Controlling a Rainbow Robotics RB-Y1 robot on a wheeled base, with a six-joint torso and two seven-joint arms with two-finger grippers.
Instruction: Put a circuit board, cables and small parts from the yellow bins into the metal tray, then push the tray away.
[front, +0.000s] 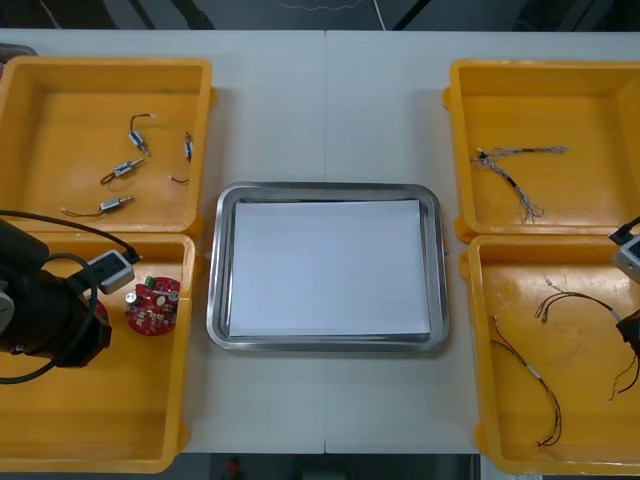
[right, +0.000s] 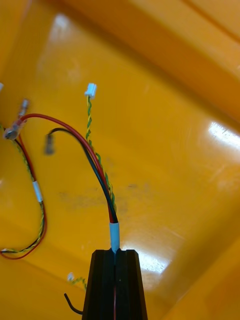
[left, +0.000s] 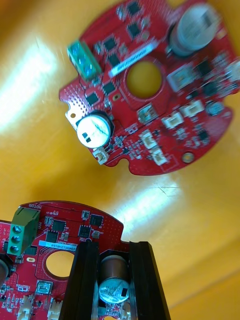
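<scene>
- Left gripper (left: 114, 282): lower left of the front view, inside the near-left yellow bin (front: 100, 420). I have it clenched on a cylindrical component standing on a circuit board (left: 70, 227). Risk: the hold is on a part, not on the board's edge, so I judge the board may swing or slip off when lifted.
- Second board (left: 145, 85): lies loose just beyond the fingers (an easy thing to nudge).
- Right gripper (right: 115, 285): right edge of the front view, in the near-right yellow bin (front: 510, 290), pinched on a red and yellow cable (right: 97, 170) at its white sleeve. Risk: trailing ends may drag the neighbouring cable (right: 37, 200).
- Metal tray (front: 215, 280): centre of the front view, white inside, nothing in it yet.
</scene>
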